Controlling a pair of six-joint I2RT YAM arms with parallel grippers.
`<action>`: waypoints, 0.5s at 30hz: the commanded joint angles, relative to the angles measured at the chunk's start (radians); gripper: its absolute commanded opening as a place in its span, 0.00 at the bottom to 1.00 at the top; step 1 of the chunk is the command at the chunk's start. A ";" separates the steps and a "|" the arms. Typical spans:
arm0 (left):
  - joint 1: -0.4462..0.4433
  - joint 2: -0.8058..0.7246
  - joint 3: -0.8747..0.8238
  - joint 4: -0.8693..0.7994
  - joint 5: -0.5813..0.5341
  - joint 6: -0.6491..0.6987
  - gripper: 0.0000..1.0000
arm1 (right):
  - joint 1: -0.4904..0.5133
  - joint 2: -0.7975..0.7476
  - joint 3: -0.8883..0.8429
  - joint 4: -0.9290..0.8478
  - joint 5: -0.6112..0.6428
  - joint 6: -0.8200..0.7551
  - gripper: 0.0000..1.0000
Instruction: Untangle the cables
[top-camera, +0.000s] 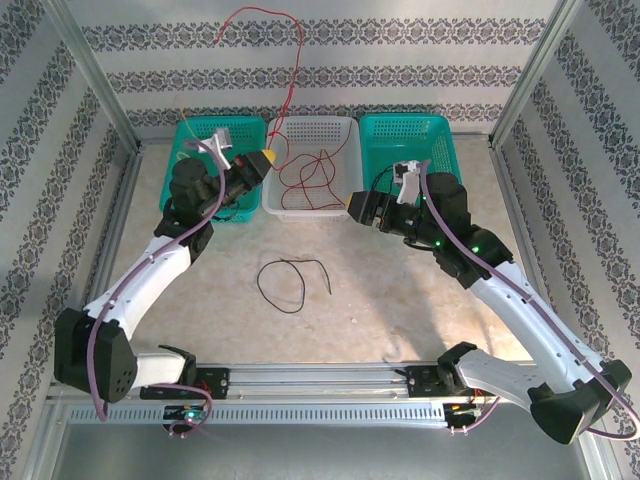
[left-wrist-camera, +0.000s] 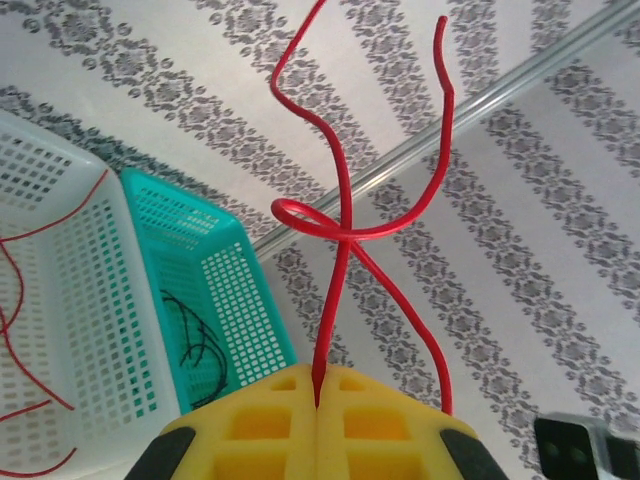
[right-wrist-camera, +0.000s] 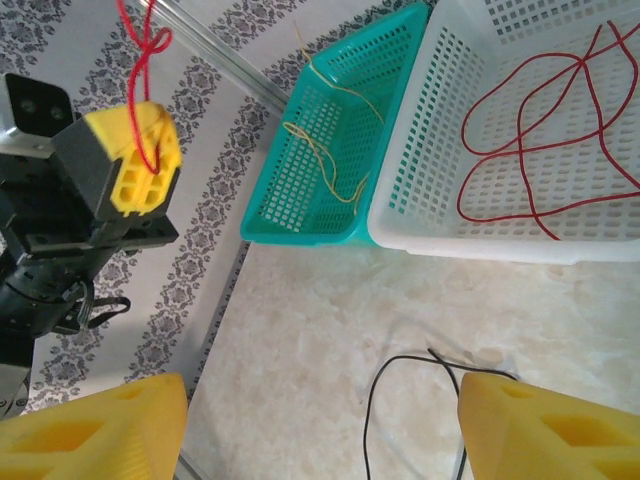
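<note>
Cables of three colours are spread across the scene. One red cable (top-camera: 299, 45) is pinched in the left claw (top-camera: 266, 158), whose yellow fingers (left-wrist-camera: 260, 425) are pressed together on its lower end. The left wrist view shows this cable (left-wrist-camera: 346, 190) rising from the grip and crossing itself in a loose loop. From above it arcs high over the back of the baskets. Holding it up like this probably lets its length hang free of the other wires, so the loop can be seen and shaken out.

More red cables (top-camera: 310, 180) lie loosely overlapped in the white basket (top-camera: 345, 140) in the middle. A yellow cable (right-wrist-camera: 325, 150) lies in the left teal basket (right-wrist-camera: 300, 200), and thin black cable (left-wrist-camera: 200, 345) sits in the right teal basket (left-wrist-camera: 230, 270). That spread suggests each colour has its own basket.

A single black cable (top-camera: 300, 262) lies curled on the worktop (top-camera: 380, 300), well apart from the baskets. It seems to be drawn out but not yet dropped into its bin.

The right claw (top-camera: 352, 205) hangs at the near right corner of the white basket with its fingers apart and nothing between them. In its wrist view the claw (right-wrist-camera: 320, 440) looks down at the black cable (right-wrist-camera: 368, 420) and across at the left claw (right-wrist-camera: 130, 160). From there it could take either the red tangle or the black cable.
</note>
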 joint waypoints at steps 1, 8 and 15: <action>-0.037 0.029 0.065 -0.097 -0.085 0.030 0.00 | 0.011 -0.021 -0.010 -0.010 0.033 -0.004 0.72; -0.069 0.108 0.152 -0.170 -0.157 0.051 0.00 | 0.012 -0.023 -0.006 -0.036 0.046 -0.013 0.72; -0.108 0.229 0.248 -0.228 -0.188 0.097 0.00 | 0.012 -0.025 0.024 -0.072 0.059 -0.030 0.71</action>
